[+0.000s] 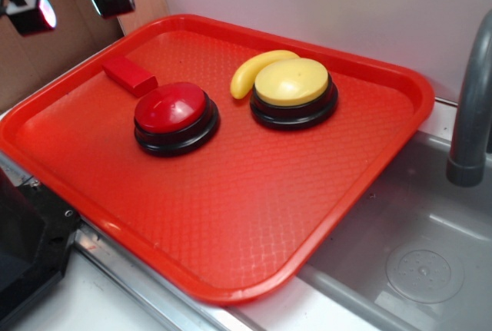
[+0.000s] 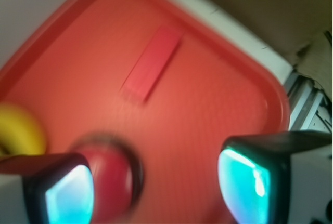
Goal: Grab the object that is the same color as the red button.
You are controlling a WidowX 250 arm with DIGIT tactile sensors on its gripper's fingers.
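**Red block lies free on the tray, my gripper hangs open above it**

The red block (image 1: 129, 75) lies flat on the floor of the red tray (image 1: 254, 216), near its far-left corner in the exterior view. Nothing touches it. In my wrist view the same block (image 2: 152, 63) shows as a long narrow slab lying on a diagonal, blurred but clearly apart from my fingers.

Just beside the block, toward the tray's middle, sits the red button (image 1: 171, 107) — a glossy dome on a black round base. The block's near end comes close to the button's rim; I cannot tell whether a gap remains between them. In the wrist view the red button (image 2: 106, 180) is partly hidden behind my left finger.

Further right on the tray stands the yellow button (image 1: 292, 82) on the same kind of black base, and a yellow banana (image 1: 254, 71) curls against its far-left side, touching it or nearly so. All four things are inside the tray.

The tray rests over the edge of a grey sink (image 1: 415, 262), with a grey faucet (image 1: 470, 108) rising at the right.

My gripper (image 1: 73, 4) hangs at the top-left corner of the exterior view, high above the tray — well clear of the surface. Its fingers (image 2: 260, 177) stand wide apart and hold nothing.
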